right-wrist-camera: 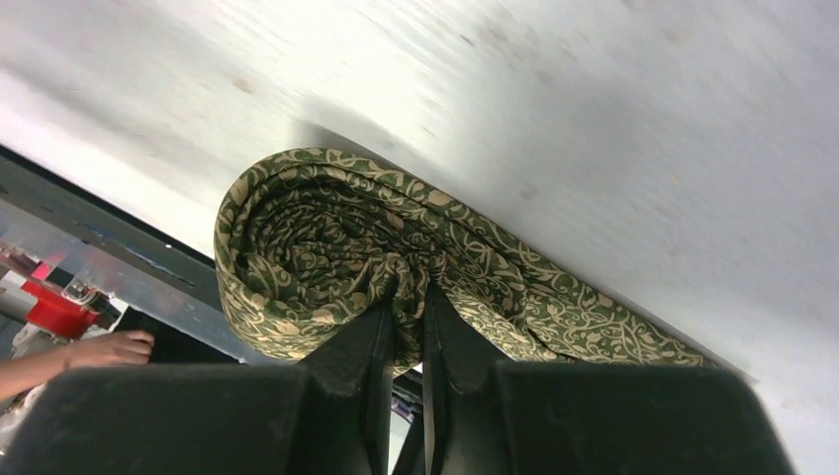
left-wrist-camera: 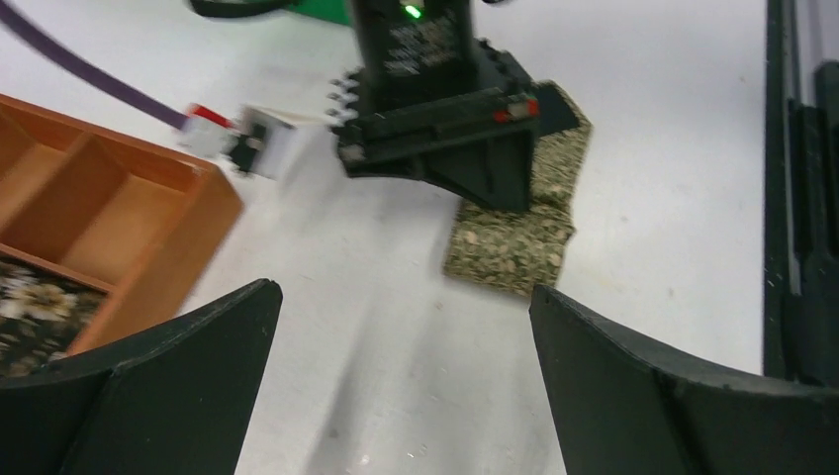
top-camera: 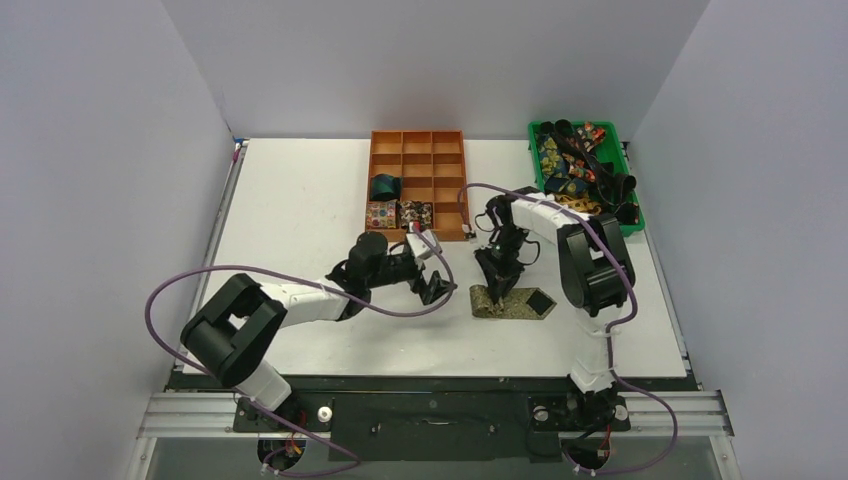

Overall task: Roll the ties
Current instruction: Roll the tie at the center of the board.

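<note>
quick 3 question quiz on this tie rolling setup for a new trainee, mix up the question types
1. True or false: the left gripper is shut on the olive-gold tie.
2. How many rolled ties sit in the orange tray? A) one B) three C) six
3. Fill in: the unrolled ties lie piled in the ___ bin.

Key:
1. False. Its jaws stand open beside the tie; the right gripper is the one pinching it.
2. B
3. green
</note>
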Tool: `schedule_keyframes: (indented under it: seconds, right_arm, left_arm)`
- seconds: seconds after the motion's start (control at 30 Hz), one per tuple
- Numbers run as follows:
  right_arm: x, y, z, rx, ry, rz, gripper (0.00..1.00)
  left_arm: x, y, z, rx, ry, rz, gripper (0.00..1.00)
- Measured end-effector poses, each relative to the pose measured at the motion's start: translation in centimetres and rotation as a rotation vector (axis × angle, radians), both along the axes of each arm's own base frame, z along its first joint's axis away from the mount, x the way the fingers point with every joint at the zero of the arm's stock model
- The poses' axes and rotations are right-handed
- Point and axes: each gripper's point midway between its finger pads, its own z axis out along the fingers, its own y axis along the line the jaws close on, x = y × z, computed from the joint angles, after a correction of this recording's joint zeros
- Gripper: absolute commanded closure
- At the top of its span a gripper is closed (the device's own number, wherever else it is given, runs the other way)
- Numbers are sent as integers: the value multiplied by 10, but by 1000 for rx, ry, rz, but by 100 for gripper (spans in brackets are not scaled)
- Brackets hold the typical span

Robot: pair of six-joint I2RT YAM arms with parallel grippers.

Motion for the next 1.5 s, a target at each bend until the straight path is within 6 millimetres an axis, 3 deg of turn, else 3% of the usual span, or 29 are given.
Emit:
schedule_keyframes:
  seconds: [0.13,0.3,0.37,0.57,0.63,0.7,0.77,0.9,1.07,1.2,1.3,1.5]
  right_arm:
    - [2,21,0,87,-4,36,100]
    - [7,41,0,180,-37,67,100]
    - [10,46,0,206,-51,78,100]
    - [13,55,0,258,-81,119,100]
    - [15,57,0,269,-93,137,100]
    - [17,58,1,277,-108,156,89]
    - [19,58,1,277,-118,170,70]
    - [29,51,5,266,-156,159,51]
    - [38,48,32,344,-209,53,45]
    - [30,54,53,419,-203,-33,49]
    - [19,69,53,454,-163,-58,51]
    - [10,72,37,422,-121,-69,76]
  left_arm:
    - [-25,-3,-31,12,45,-64,3]
    - [-47,-25,-80,57,89,-139,1]
    - [-50,-31,-95,70,96,-156,6]
    - [-31,-50,-106,60,41,-159,39]
    - [-29,-51,-108,65,25,-162,59]
    - [-30,-51,-110,77,8,-172,72]
    - [-30,-50,-111,87,-6,-178,80]
    - [-30,-46,-110,119,-16,-178,83]
    - [-31,-41,-112,161,1,-171,80]
    - [-29,-42,-113,190,21,-165,77]
    - [-27,-44,-112,207,35,-161,76]
    - [-26,-47,-113,235,53,-159,74]
